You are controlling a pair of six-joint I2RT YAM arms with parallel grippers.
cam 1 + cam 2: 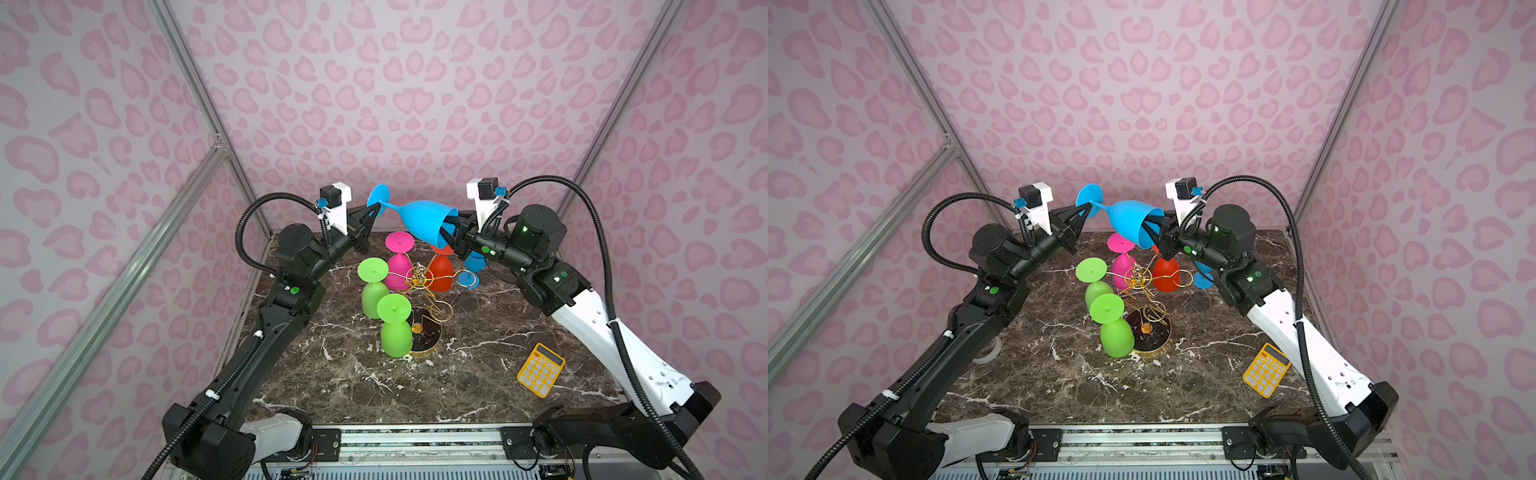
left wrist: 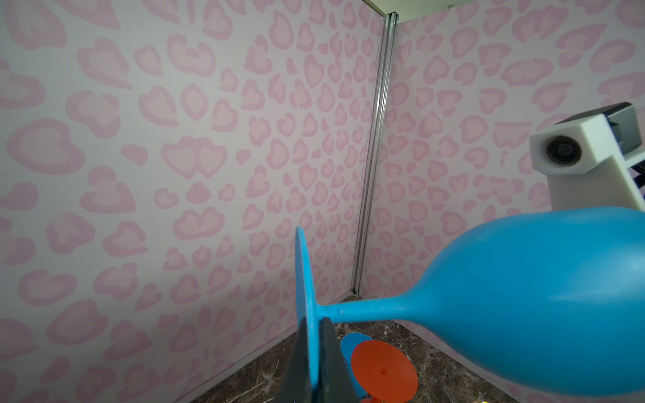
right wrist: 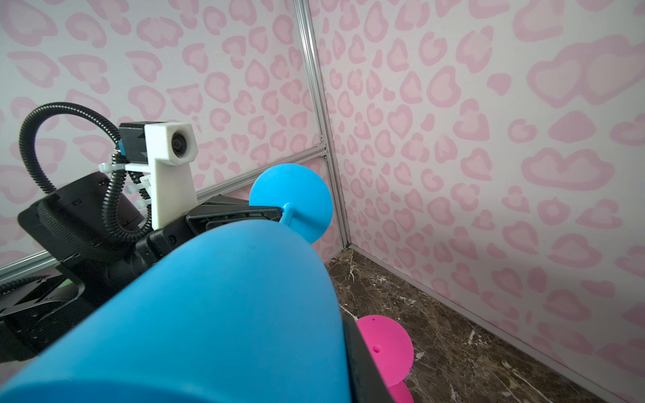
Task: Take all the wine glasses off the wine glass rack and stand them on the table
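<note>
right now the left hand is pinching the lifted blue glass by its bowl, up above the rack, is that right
Not quite. The left hand pinches the blue glass by its foot, not its bowl, as the left wrist view shows. The bowl end is at the right hand. The rest holds: the glass is lifted above the rack.

Both top views are looking down from high in front of the blue wine glass [image 1: 420,219]; both wrist views are facing it closely from opposite ends.
</note>
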